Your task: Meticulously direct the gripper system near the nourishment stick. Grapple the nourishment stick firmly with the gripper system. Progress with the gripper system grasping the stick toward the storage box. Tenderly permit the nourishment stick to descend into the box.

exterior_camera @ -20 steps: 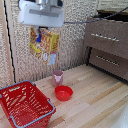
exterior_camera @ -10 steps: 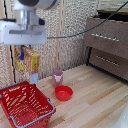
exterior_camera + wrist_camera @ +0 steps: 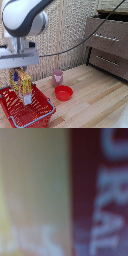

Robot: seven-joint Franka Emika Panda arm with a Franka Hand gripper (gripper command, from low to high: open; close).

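— While you look over the bench, what do you count?

— One food packet, one red basket, one pink cup and one small red bowl. My claw is the only one.

— How does the packet look?

— Flat and rectangular, yellow and red with busy print and a pale lower edge. It hangs upright from my claw, whose fingers are clamped on its top. Its lower end is inside the basket, above the floor. My wrist view is a blur of yellow beside dark red with white letters.

— What differs from half a second ago?

— Then the packet hung higher, at the basket's far rim. Now it has come lower into the basket. Cup and bowl have not moved.
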